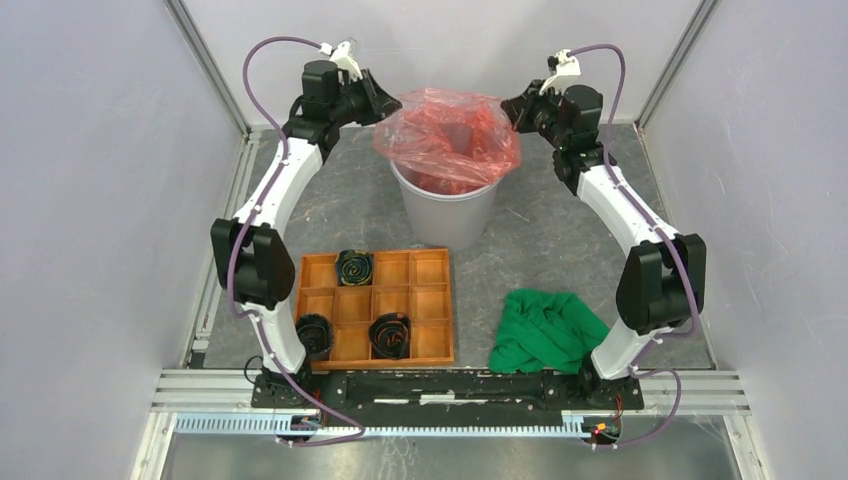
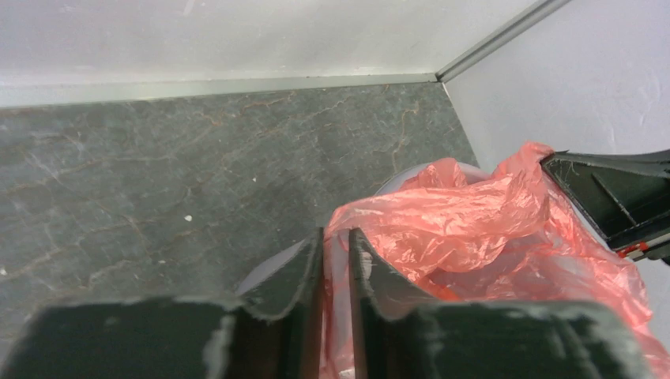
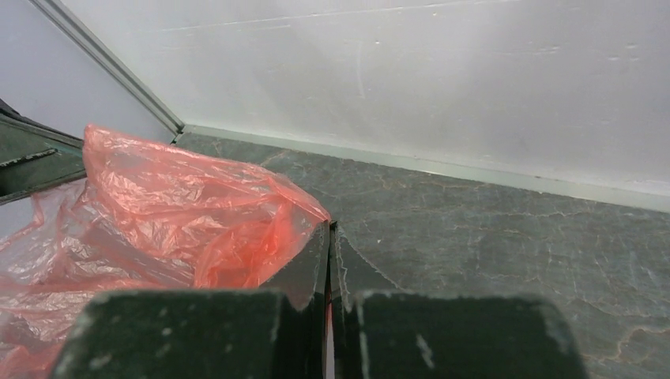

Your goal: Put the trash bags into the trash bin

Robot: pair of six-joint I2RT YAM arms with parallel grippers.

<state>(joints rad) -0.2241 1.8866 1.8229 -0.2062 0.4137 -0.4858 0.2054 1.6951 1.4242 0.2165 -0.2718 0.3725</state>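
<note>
The red translucent trash bag (image 1: 447,135) billows over the mouth of the round grey trash bin (image 1: 447,212) at the back middle of the table, its lower part hanging inside. My left gripper (image 1: 388,108) is closing on the bag's left edge, film between its jaws in the left wrist view (image 2: 336,237). My right gripper (image 1: 512,108) is shut on the bag's right edge, with a sliver of red film between its jaws (image 3: 329,229). The bag (image 2: 466,229) (image 3: 182,213) is stretched between them above the rim.
An orange wooden compartment tray (image 1: 378,308) with black coiled items lies in front of the bin. A green cloth (image 1: 545,330) lies at the front right. Enclosure walls stand close behind and at both sides.
</note>
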